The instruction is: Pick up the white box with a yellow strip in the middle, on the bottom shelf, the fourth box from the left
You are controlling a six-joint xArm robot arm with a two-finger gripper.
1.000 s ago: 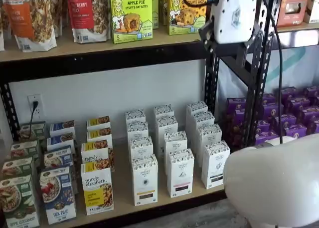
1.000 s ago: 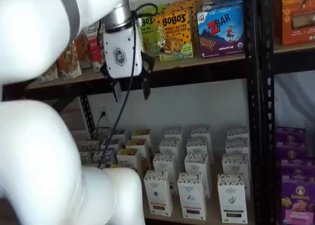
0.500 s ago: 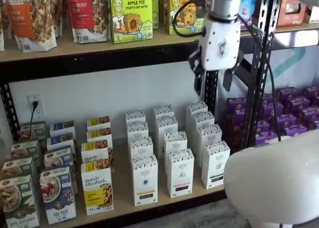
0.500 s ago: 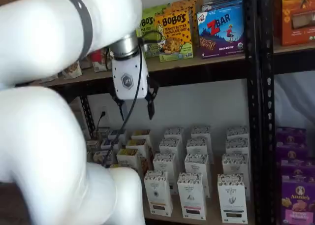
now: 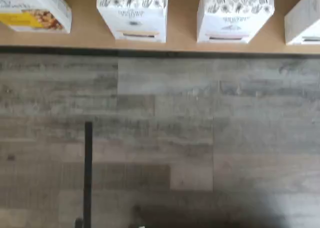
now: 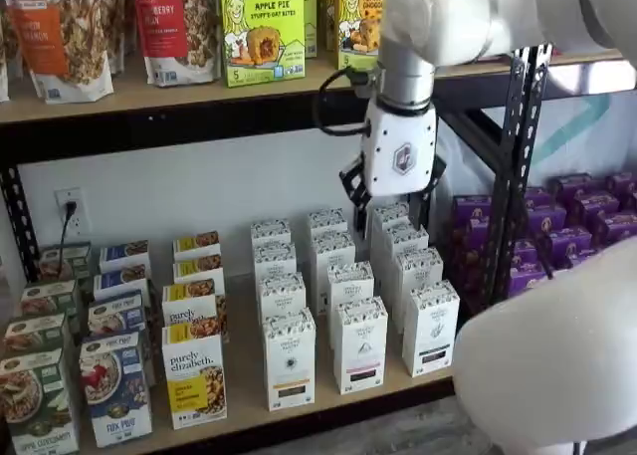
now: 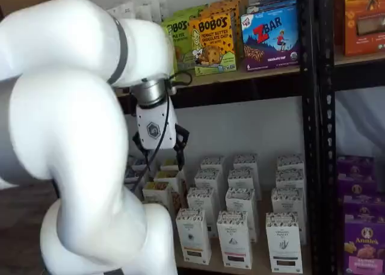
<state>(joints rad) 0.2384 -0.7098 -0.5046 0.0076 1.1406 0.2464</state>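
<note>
Front-row place on the long pale wooden bottom shelf (image 6: 239, 395) belonged to the tall narrow white box with a yellow strip (image 6: 290, 358), standing upright and untouched among like white cartons with black strips (image 6: 360, 343). Lower than before hung the white-bodied, black-fingered gripper (image 6: 391, 198), its fingers spread wide and empty, probably readied for a further descent.

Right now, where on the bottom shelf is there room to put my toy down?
Bare board shows along the bottom shelf front edge, before the white box rows. A thin strip runs beside the purely elizabeth boxes. The far left with the cereal boxes is packed tight.
</note>
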